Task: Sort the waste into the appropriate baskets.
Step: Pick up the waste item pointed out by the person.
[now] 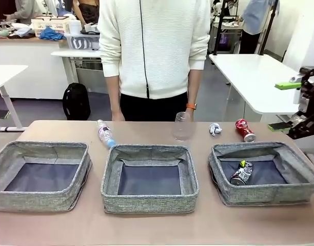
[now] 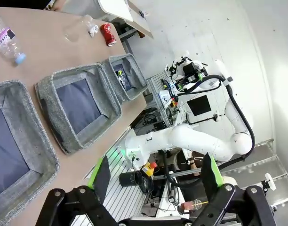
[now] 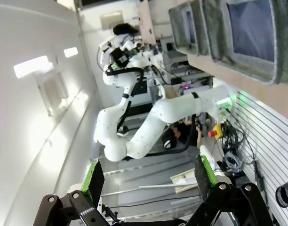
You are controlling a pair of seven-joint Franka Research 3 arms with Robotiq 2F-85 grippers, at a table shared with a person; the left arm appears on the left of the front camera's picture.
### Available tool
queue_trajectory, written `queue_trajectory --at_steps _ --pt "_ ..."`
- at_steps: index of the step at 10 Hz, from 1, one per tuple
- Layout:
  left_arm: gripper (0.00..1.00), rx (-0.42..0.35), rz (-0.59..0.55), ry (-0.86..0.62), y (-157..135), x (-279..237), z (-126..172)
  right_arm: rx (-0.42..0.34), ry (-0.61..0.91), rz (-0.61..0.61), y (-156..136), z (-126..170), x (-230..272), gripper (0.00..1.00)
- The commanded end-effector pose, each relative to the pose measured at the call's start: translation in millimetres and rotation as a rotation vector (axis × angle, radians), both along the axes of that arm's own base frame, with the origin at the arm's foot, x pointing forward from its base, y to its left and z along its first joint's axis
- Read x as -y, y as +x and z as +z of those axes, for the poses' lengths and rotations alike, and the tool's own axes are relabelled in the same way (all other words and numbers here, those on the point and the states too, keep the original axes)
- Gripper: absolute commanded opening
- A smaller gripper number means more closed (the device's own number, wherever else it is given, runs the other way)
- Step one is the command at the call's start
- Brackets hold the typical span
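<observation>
Three grey baskets stand in a row: left [image 1: 34, 200], middle [image 1: 149, 202], right [image 1: 265, 193]. The crushed dark can [image 1: 241, 173] lies inside the right basket. Behind the baskets, on the table, lie the clear bottle with blue cap [image 1: 104, 133], the upright clear cup [image 1: 182, 126], the paper wad [image 1: 215, 129] and the red can [image 1: 244, 129]. My right gripper [image 1: 284, 106] hangs open and empty at the far right, above the table's edge. The left wrist view shows my left gripper [image 2: 156, 176] open and empty, off the table's near side, with the bottle [image 2: 7, 40] and red can [image 2: 108, 34] far off.
A person in a white sweater [image 1: 154, 46] stands at the far side, arms down, a hand with an orange wristband [image 1: 191, 106] just behind the cup. In the right wrist view my open right gripper [image 3: 148, 181] faces away from a basket [image 3: 219, 42].
</observation>
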State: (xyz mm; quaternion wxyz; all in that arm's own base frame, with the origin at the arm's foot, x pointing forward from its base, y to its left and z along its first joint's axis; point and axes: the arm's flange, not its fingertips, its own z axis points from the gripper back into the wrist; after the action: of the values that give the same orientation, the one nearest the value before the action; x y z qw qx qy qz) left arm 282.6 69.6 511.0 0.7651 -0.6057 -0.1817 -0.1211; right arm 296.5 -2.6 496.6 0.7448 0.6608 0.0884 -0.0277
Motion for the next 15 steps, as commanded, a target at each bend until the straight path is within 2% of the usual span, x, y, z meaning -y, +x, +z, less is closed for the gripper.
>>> queue_trajectory --at_steps 1,15 --pt "1.00 0.008 -0.002 -0.019 0.0 1.4 3.2 0.003 -0.002 0.012 -3.0 -0.1 -2.7 1.00" --pt "1.00 0.008 -0.002 -0.019 0.0 1.4 3.2 0.003 -0.002 0.012 -3.0 -0.1 -2.7 1.00"
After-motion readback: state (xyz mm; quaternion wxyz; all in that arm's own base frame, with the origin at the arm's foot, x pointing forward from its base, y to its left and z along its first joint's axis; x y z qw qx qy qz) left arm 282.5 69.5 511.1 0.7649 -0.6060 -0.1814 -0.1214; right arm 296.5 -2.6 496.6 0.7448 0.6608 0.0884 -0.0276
